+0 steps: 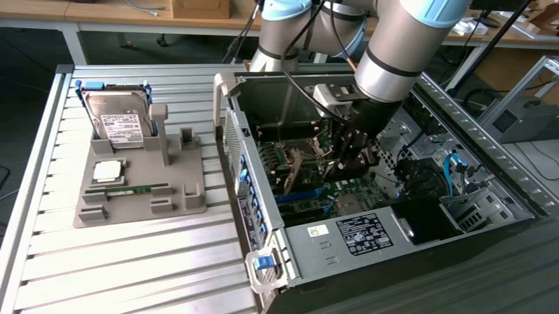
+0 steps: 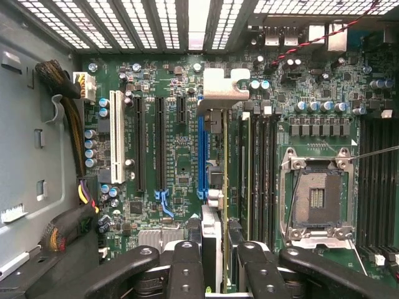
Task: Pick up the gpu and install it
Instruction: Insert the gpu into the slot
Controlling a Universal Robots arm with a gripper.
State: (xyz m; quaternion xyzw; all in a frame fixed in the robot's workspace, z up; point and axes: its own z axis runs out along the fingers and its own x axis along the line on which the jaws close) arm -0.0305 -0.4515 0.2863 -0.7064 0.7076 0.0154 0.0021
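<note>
Reaching down into an open computer case (image 1: 262,196) lying on its side on a slatted metal table (image 1: 131,275), the robot arm's gripper (image 1: 349,154) has its two fingers (image 2: 187,274) clamped on the gpu (image 2: 215,187), one on each flat face. In the wrist view the card is seen edge-on, a thin dark board with its silver end bracket (image 2: 219,84) at the far end, its long axis running parallel to the expansion slots and just to the right of the blue slot (image 2: 201,156) on the green motherboard (image 2: 181,168); whether it is seated cannot be told. An empty processor socket (image 2: 317,196) lies beside it. On the exterior view's left, a grey parts holder (image 1: 140,190) carries a silver hard drive (image 1: 118,118) with a white label, print too small to read, plus a processor chip (image 1: 108,171) and a green memory stick (image 1: 131,190). A black-and-white label (image 1: 360,232) on the case's power supply is also unreadable.
</note>
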